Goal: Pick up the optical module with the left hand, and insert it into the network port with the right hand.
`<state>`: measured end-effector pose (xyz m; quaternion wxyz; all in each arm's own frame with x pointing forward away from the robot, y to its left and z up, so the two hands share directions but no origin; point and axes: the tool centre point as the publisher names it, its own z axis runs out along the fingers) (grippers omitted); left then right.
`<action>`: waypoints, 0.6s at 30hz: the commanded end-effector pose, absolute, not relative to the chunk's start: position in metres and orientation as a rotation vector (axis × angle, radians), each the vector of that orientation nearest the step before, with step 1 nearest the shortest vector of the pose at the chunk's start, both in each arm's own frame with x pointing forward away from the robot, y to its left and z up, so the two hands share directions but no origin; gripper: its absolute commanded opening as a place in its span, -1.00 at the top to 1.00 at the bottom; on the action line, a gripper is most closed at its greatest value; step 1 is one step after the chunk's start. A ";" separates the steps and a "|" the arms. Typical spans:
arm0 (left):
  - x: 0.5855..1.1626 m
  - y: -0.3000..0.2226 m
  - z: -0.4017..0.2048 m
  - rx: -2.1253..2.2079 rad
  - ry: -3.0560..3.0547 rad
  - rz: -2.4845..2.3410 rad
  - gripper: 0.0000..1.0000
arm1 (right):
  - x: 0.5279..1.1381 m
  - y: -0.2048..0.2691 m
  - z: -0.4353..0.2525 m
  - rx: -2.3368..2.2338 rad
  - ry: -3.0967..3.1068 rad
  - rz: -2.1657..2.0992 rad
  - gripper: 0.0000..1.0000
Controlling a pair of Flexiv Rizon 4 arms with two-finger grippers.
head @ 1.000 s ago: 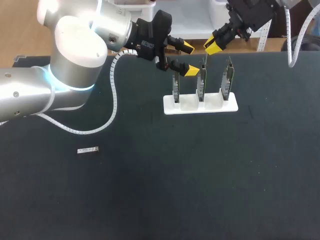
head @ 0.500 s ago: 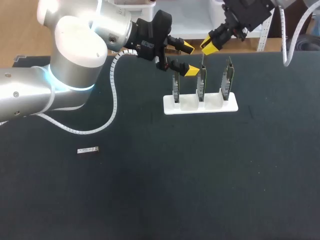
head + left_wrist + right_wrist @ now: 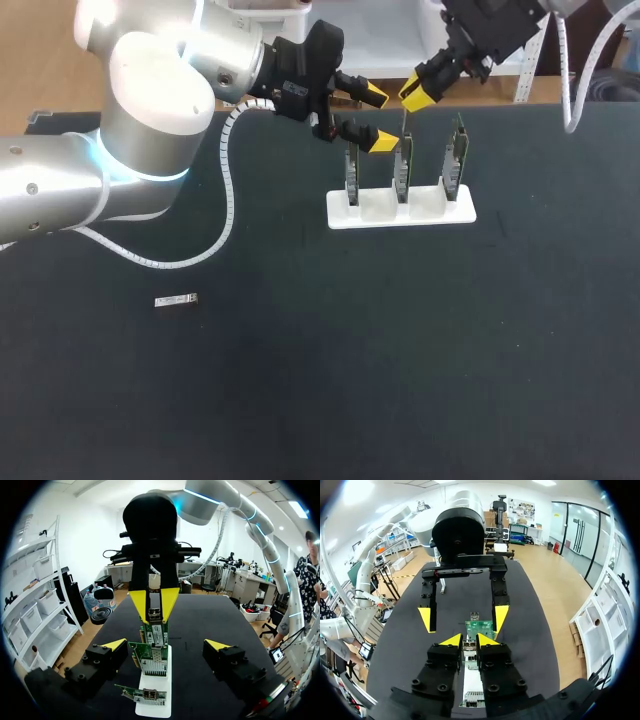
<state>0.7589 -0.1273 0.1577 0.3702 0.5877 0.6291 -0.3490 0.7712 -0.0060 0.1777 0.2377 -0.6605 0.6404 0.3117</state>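
Note:
My right gripper point(image 3: 419, 93) hangs over the middle network card point(image 3: 402, 168) of the white stand point(image 3: 400, 212) and is shut on a small metal optical module point(image 3: 404, 122). In the right wrist view the module point(image 3: 469, 645) sits between the yellow tips of that gripper point(image 3: 469, 640), just above a green card point(image 3: 479, 628). My left gripper point(image 3: 378, 119) stands open beside the left card point(image 3: 351, 170), holding nothing. The left wrist view shows its open gripper point(image 3: 165, 645) flanking the cards point(image 3: 150, 658), with the right gripper point(image 3: 154, 600) and module point(image 3: 154, 614) ahead.
A second optical module point(image 3: 176, 300) lies flat on the dark table at the left front. The stand holds three upright cards; the right card point(image 3: 456, 160) is free on its outer side. My left arm's white cable point(image 3: 228, 200) loops over the table.
My right gripper, with the module in it, has shifted very slightly to the left over the middle card. The left arm has kept still.

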 end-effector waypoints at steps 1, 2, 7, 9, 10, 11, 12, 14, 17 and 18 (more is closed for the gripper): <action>0.760 -0.128 0.158 1.512 1.619 -0.895 -1.00 | 0.769 -0.007 0.178 -1.809 1.757 0.850 1.00; 0.760 -0.128 0.158 1.512 1.619 -0.895 -1.00 | 0.769 -0.008 0.178 -1.810 1.758 0.849 1.00; 0.760 -0.128 0.158 1.512 1.619 -0.895 -1.00 | 0.768 -0.009 0.177 -1.812 1.763 0.845 1.00; 0.760 -0.128 0.158 1.512 1.619 -0.895 -1.00 | 0.768 -0.009 0.176 -1.813 1.765 0.846 1.00; 0.760 -0.128 0.158 1.512 1.619 -0.895 -1.00 | 0.769 -0.009 0.175 -1.814 1.766 0.847 1.00; 0.760 -0.128 0.158 1.512 1.619 -0.895 -1.00 | 0.769 -0.009 0.175 -1.818 1.766 0.848 1.00; 0.760 -0.128 0.158 1.512 1.619 -0.895 -1.00 | 0.769 -0.009 0.175 -1.823 1.763 0.849 1.00; 0.760 -0.128 0.158 1.512 1.619 -0.895 -1.00 | 0.770 -0.009 0.175 -1.832 1.765 0.843 1.00; 0.760 -0.128 0.158 1.512 1.619 -0.895 -1.00 | 0.771 -0.010 0.175 -1.833 1.767 0.841 1.00; 0.760 -0.128 0.158 1.512 1.619 -0.895 -1.00 | 0.771 -0.010 0.175 -1.834 1.767 0.841 1.00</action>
